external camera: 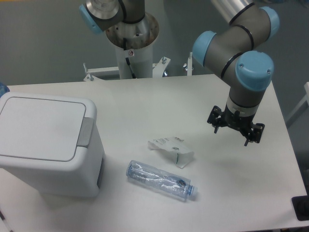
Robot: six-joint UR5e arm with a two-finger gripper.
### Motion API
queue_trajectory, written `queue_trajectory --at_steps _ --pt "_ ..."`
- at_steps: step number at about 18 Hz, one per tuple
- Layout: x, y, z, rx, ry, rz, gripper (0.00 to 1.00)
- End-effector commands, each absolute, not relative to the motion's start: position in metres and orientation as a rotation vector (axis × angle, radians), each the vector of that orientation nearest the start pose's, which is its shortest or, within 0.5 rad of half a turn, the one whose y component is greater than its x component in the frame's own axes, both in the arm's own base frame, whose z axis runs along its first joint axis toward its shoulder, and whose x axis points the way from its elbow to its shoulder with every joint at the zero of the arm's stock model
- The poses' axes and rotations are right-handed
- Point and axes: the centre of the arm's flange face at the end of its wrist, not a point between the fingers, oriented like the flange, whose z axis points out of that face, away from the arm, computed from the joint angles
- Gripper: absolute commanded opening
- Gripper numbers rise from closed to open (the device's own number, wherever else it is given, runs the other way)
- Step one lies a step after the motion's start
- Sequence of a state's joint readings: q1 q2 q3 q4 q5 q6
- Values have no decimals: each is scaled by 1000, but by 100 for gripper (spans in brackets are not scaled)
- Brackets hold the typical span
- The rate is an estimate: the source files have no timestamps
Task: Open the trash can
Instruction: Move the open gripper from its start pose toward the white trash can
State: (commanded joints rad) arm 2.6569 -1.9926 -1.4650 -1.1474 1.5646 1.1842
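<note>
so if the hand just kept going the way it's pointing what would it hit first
The hand points down, tilted slightly, so it would most likely meet bare table first. The carton and bottle lie off to one side, and the trash can is far across the table. Depth is hard to judge from one view.

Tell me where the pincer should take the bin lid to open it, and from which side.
Probably at the grey tab on the right rim of the bin, coming from above on that side. The lid lies flat and closed; the tab is its only distinct part.
</note>
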Motion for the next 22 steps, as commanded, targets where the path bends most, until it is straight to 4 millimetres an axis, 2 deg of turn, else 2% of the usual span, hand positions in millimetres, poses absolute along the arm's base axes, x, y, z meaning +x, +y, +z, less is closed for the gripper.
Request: queue_trajectory --at_steps 13,20,22 --pt "-518 429 346 -3072 157 153 100" --pt "-506 432 333 -3080 105 128 100" --pt "-505 434 332 -3059 44 171 100"
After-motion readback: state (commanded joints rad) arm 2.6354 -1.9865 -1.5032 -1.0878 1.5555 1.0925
